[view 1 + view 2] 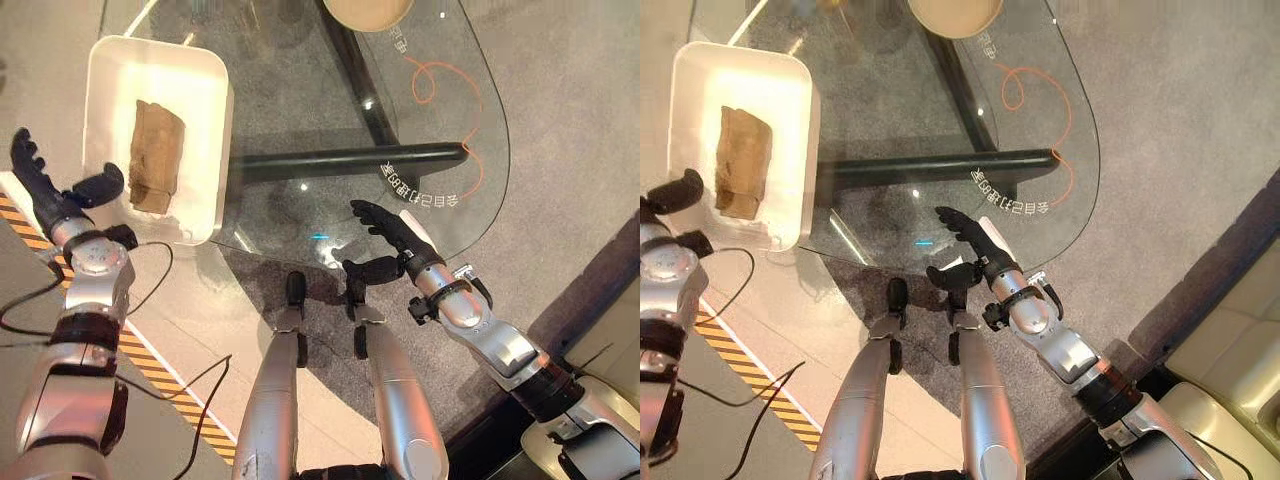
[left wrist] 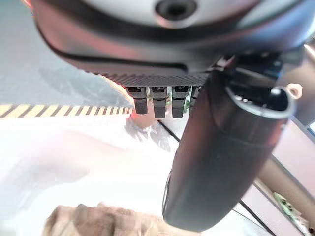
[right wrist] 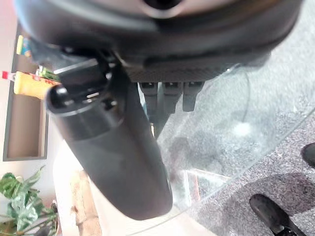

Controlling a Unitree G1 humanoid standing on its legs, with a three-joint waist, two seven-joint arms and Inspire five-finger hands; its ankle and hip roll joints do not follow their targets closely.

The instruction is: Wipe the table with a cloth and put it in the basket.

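A brown folded cloth [image 1: 157, 156] lies inside the white basket [image 1: 212, 110] at the left end of the glass table [image 1: 440, 130]. My left hand [image 1: 50, 190] hangs open beside the basket's near left wall, fingers straight, holding nothing; its wrist view shows the cloth [image 2: 98, 222] just past the thumb [image 2: 216, 162]. My right hand [image 1: 390, 235] hovers open over the table's near edge, fingers stretched toward the middle, empty. The right hand [image 1: 975, 240] appears the same way in the right eye view, with the cloth [image 1: 742, 160] in the basket [image 1: 800, 120].
A tan round bowl [image 1: 368, 10] stands on the table, toward its right side. A dark bar [image 1: 340, 160] of the table's frame runs under the glass. Orange line markings [image 1: 450, 90] curl on the glass at right. Yellow-black floor tape [image 1: 150, 365] runs at lower left.
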